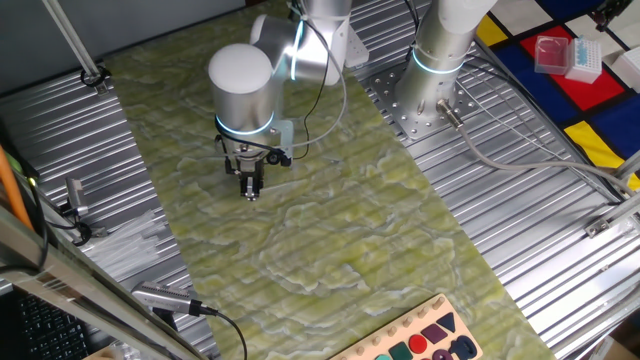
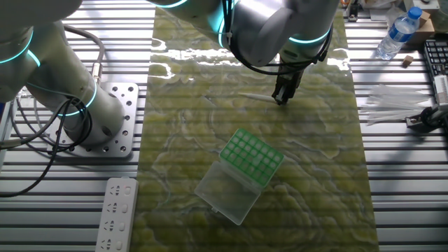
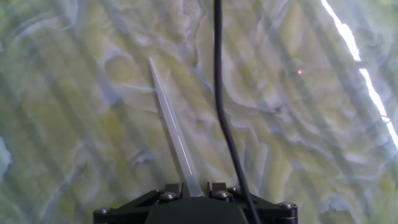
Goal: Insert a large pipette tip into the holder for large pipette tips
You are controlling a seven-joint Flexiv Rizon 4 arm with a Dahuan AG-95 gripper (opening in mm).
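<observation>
The large pipette tip (image 3: 173,127) is a thin clear sliver running from between my fingers out over the green marbled mat. In the other fixed view the large pipette tip (image 2: 253,96) lies nearly level, pointing left from the gripper (image 2: 281,100). The gripper (image 3: 194,186) is shut on its wide end, low over the mat. The holder for large pipette tips (image 2: 252,157), with its green gridded top and a clear lid folded open beside it, stands on the mat nearer the camera than the gripper and a little to its left. In one fixed view I see the gripper (image 1: 250,190) but not the holder.
A black cable (image 3: 224,112) hangs across the hand view. A clear lid (image 1: 553,52) and a blue-and-white box (image 1: 587,60) sit far right. A white power strip (image 2: 117,213), a water bottle (image 2: 399,31) and a clear bag (image 2: 392,105) lie off the mat.
</observation>
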